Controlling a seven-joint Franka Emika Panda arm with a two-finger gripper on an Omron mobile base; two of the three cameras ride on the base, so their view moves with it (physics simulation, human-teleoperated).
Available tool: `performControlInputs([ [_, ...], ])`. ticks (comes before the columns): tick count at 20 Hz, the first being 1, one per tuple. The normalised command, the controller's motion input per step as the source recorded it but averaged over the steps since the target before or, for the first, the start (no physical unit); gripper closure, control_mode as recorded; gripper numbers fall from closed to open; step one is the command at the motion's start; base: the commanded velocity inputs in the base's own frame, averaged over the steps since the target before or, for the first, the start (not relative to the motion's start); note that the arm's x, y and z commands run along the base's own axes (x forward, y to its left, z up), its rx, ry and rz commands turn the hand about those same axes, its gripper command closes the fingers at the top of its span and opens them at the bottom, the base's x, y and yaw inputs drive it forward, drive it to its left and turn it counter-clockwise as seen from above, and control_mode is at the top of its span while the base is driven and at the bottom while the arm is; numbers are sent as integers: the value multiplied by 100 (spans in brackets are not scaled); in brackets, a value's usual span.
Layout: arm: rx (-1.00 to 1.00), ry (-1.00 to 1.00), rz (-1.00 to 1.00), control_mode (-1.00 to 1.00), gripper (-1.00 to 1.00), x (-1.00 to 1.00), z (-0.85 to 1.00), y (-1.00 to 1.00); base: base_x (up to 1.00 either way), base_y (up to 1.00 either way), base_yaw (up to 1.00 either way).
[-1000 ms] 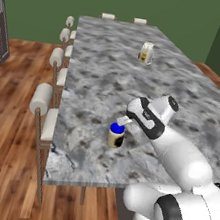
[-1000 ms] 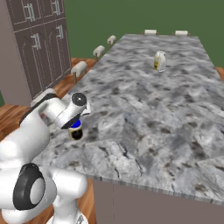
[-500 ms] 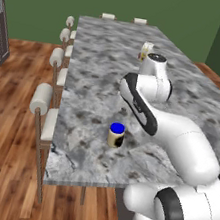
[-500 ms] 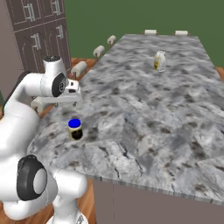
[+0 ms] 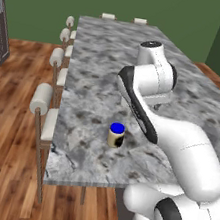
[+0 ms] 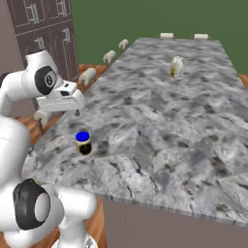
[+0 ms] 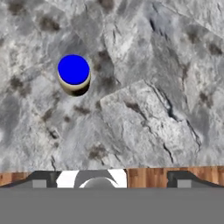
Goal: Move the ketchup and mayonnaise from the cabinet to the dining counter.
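The mayonnaise (image 5: 116, 135) jar, with a blue lid and cream label, stands upright on the dining counter (image 5: 95, 74) near its front left corner. In the right base view the mayonnaise (image 6: 83, 143) is below and a little right of my gripper (image 6: 76, 112), which hangs well above the counter (image 6: 164, 121). From the hand view I look straight down on the blue lid of the mayonnaise (image 7: 73, 73), which is up and left of my gripper (image 7: 111, 180). The fingertips (image 7: 41, 180) stand wide apart, open and holding nothing. The ketchup and the cabinet are out of view.
A small cream carton (image 6: 177, 67) stands far back on the counter. Round-cushioned stools (image 5: 42, 102) line the counter's left side over a wooden floor. A dark tall cupboard (image 6: 43, 24) rises at the back left. The counter's front edge (image 6: 160, 209) is close to my base.
My gripper has let go of the mayonnaise and risen off it. The arm has folded up and back toward my base. The jar stays where it was set.
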Motion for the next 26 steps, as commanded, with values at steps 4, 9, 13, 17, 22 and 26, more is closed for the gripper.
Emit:
performControlInputs([
  [4,14,-32,-12,-100,-100,-68,0,-18,0,0,0],
  [9,16,-19,-5,-100,-100,-52,3,-11,0,0,0],
  [13,6,0,0,-100,-100,-6,0,-2,0,0,0],
  [17,0,0,1,-100,-100,-13,0,0,0,0,0],
  [22,0,-5,1,-100,-100,-47,3,-1,0,0,0],
  [26,0,-15,0,-100,-100,-58,14,-1,0,0,0],
])
